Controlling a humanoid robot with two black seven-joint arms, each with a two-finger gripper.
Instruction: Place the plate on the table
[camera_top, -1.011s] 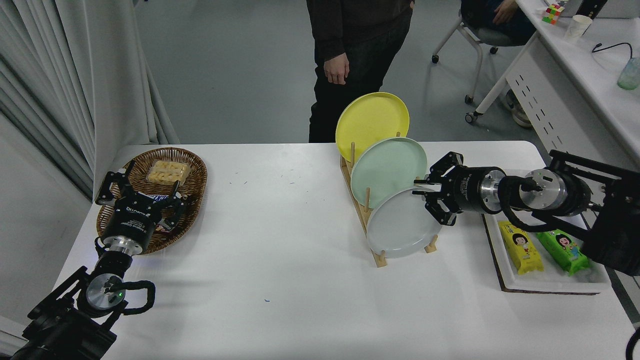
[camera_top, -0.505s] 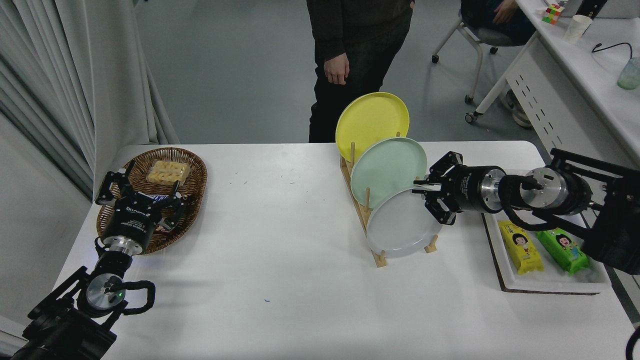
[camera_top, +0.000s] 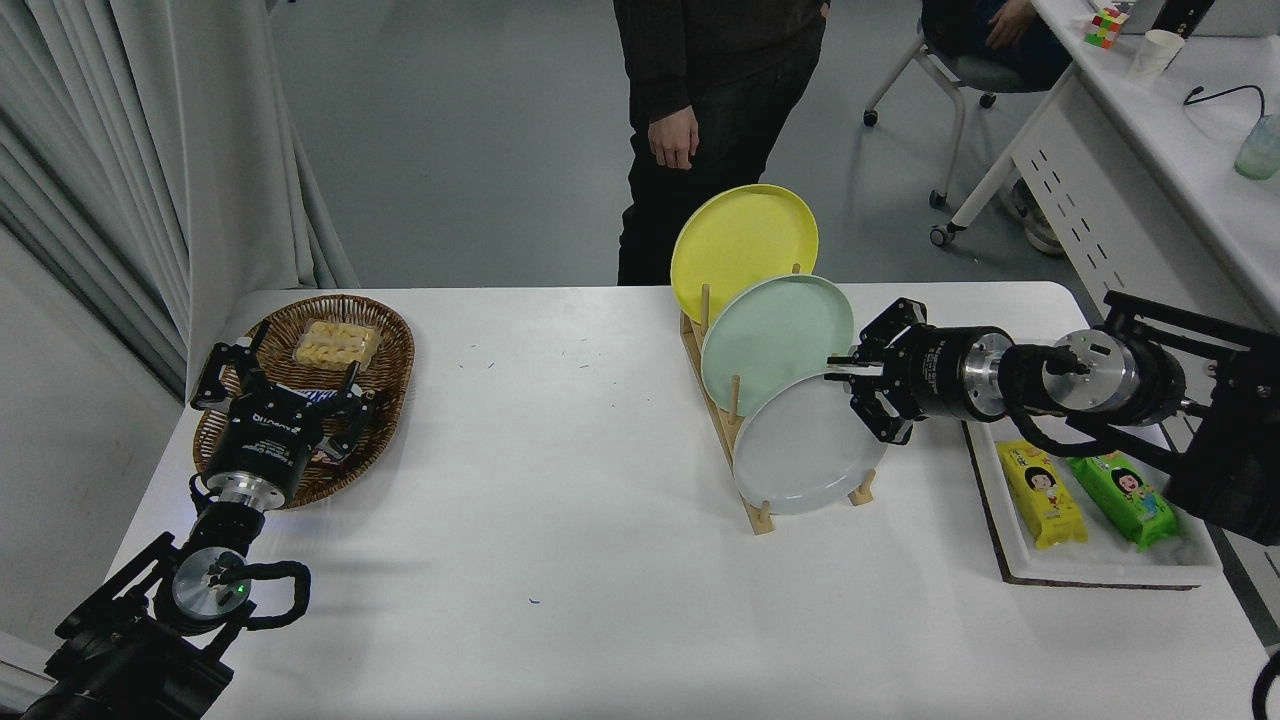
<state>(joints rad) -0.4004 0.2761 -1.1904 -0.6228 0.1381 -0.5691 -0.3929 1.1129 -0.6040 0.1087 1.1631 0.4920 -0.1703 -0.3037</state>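
The pale grey plate (camera_top: 800, 450) stands on edge in the front slot of a wooden rack (camera_top: 757, 520) on the white table (camera_top: 560, 480). My right gripper (camera_top: 843, 370) reaches in from the right and is shut on the plate's upper right rim. The plate's lower edge still rests in the rack. A mint green plate (camera_top: 775, 340) and a yellow plate (camera_top: 745, 245) stand behind it in the same rack. My left gripper (camera_top: 285, 385) is parked open at the lower left, over a basket.
A wicker basket (camera_top: 385, 340) with snacks sits at the left. A white tray (camera_top: 1100, 570) with a yellow and a green snack pack lies at the right, under my right arm. A person (camera_top: 700, 100) stands at the far side behind the rack.
My right gripper has closed on the grey plate's rim and moved slightly up. The plate has shifted a little up and to the right. The left arm has not moved.
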